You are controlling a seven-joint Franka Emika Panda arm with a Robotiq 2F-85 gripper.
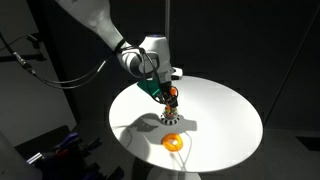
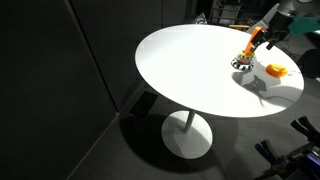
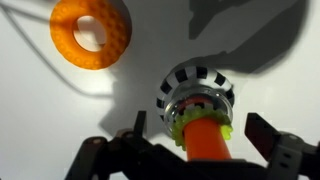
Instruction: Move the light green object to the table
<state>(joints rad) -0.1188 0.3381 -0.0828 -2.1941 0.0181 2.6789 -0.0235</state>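
Looking through the wrist view, you see the claw (image 3: 197, 128) spread open, one finger (image 3: 128, 142) on each side of the orange peg (image 3: 210, 142), gripping nothing. The light green piece (image 3: 182, 124) sits as a collar round that peg, above the checkered base (image 3: 195, 82), so it is not on the table (image 3: 40, 120). The orange ring (image 3: 90, 32) lies flat, apart from the peg. Both exterior views show the whole round tabletop and the arm (image 1: 100, 25) above it; the green piece is small but can be picked out there.
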